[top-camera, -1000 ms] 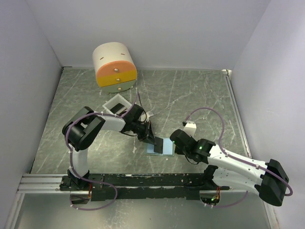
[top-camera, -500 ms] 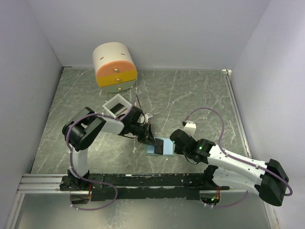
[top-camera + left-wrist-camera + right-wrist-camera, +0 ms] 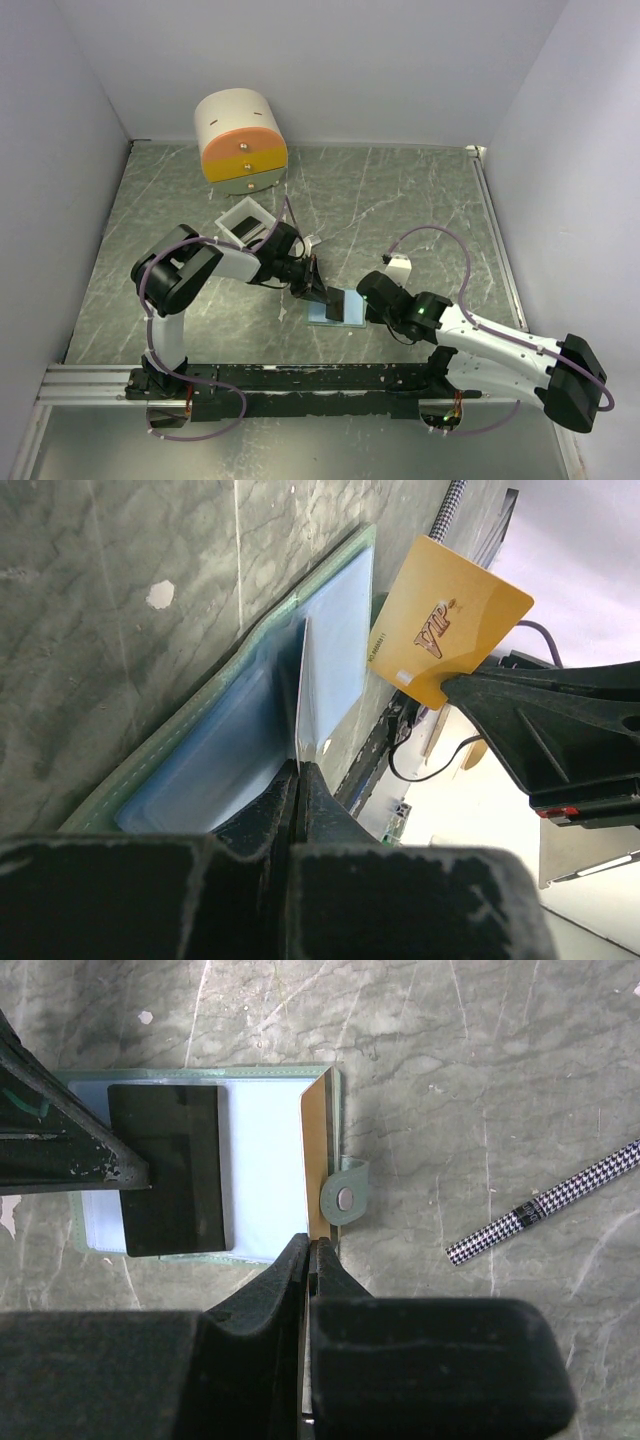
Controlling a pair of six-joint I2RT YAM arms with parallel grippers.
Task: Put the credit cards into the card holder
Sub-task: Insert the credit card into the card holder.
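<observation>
The card holder (image 3: 265, 1150) lies open on the table, pale blue inside with a grey-green rim and a clasp (image 3: 344, 1200) on its right side; in the top view the card holder (image 3: 322, 317) sits between the two arms. My left gripper (image 3: 300, 765) is shut on a dark credit card (image 3: 170, 1170) held over the holder's left half. In the left wrist view that card (image 3: 303, 690) shows edge-on. My right gripper (image 3: 310, 1242) is shut on the orange-yellow credit card (image 3: 445, 620), whose edge (image 3: 318, 1155) stands along the holder's right side beside the clasp.
A houndstooth-patterned pen (image 3: 545, 1215) lies on the table to the right of the holder. A white open box (image 3: 245, 222) stands behind the left arm, and a cream cylinder with orange and yellow drawers (image 3: 240, 140) at the back left. Walls close in both sides.
My left gripper has carried the dark card slightly right and nearer, further over the holder. The right gripper has barely moved.
</observation>
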